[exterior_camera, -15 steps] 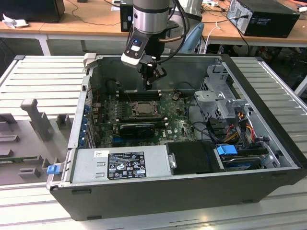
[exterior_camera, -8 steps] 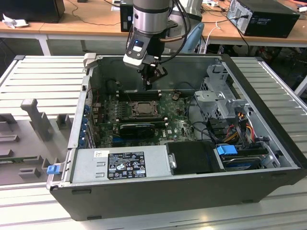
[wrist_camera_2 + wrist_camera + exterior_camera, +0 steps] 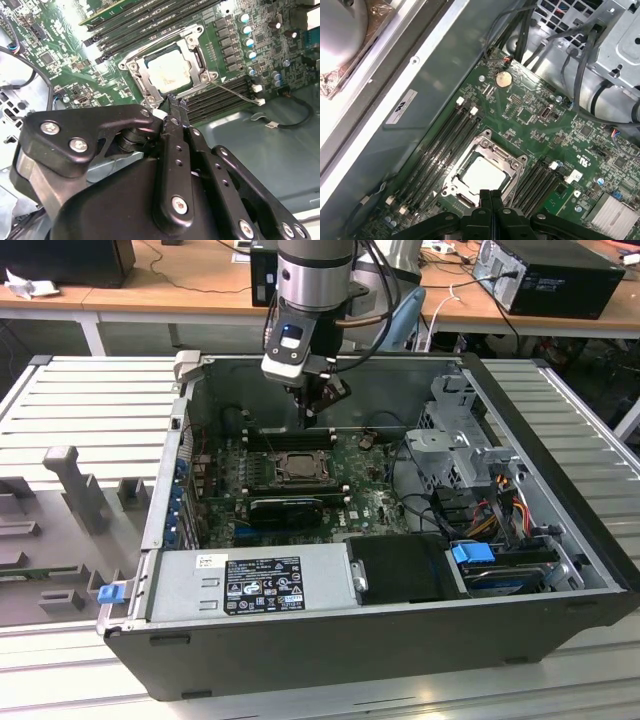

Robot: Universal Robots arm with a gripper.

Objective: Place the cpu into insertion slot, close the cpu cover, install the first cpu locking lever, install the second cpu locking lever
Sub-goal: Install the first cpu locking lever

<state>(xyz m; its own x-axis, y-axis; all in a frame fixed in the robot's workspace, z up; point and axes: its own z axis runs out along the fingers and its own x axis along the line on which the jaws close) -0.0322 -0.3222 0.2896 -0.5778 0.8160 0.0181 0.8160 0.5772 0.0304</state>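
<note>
Memory slots (image 3: 437, 150) run alongside, then comes the socket (image 3: 284, 472). The chip (image 3: 482, 172) lies flat in it, pale face up, and the cover (image 3: 516, 162) frames it, folded down by the look of it. The hand (image 3: 490, 194) hangs just above the socket, fingers pinched together on nothing. The chip sits below and slightly ahead of the tips.

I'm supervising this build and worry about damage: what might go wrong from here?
The gripper is right at the edge of the cpu cover; a slip might scrape the cpu in its window. The memory slots lie close beside the cover, so a sideways push might strike them.
</note>
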